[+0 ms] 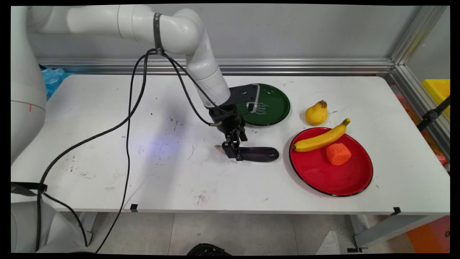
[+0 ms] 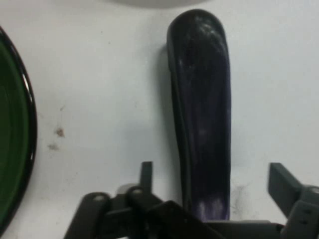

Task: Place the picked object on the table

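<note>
A dark purple eggplant (image 1: 260, 154) lies flat on the white table, its stem end pointing left. My gripper (image 1: 233, 153) is lowered over that stem end and stands open. In the hand view the eggplant (image 2: 202, 114) runs up the middle, and the gripper (image 2: 212, 181) straddles its near end. One fingertip (image 2: 145, 174) is on its left and the other on its right, each with a gap to the skin. Nothing is gripped.
A green plate (image 1: 275, 108) sits just behind the gripper, and its rim (image 2: 12, 149) shows at the hand view's left. To the right, a red plate (image 1: 323, 176) holds a banana (image 1: 321, 138) and an orange carrot piece (image 1: 337, 154). A yellow pear (image 1: 316, 113) stands behind it.
</note>
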`<action>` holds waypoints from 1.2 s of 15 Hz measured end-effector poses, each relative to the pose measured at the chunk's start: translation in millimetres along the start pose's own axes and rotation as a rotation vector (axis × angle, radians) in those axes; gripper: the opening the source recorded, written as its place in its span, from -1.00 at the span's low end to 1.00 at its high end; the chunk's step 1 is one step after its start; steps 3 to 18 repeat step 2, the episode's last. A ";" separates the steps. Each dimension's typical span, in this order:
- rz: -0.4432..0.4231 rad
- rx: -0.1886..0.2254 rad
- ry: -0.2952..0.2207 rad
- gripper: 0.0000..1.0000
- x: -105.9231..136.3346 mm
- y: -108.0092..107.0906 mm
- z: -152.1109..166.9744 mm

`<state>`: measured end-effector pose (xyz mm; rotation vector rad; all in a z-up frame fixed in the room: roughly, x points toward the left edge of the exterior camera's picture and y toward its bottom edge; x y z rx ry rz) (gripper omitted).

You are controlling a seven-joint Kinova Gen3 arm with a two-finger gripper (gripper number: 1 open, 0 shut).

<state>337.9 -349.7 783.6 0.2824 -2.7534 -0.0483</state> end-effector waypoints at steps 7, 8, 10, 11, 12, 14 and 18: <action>0.007 0.003 0.009 1.00 1.0 -0.8 -3.0; 0.007 0.003 0.009 1.00 1.0 -0.8 -3.0; 0.007 0.003 0.009 1.00 1.0 -0.8 -3.0; 0.007 0.003 0.009 1.00 1.0 -0.8 -3.0; 0.007 0.003 0.009 1.00 1.0 -0.8 -3.0; 0.007 0.003 0.009 1.00 1.0 -0.8 -3.0; 0.007 0.003 0.009 1.00 1.0 -0.8 -3.0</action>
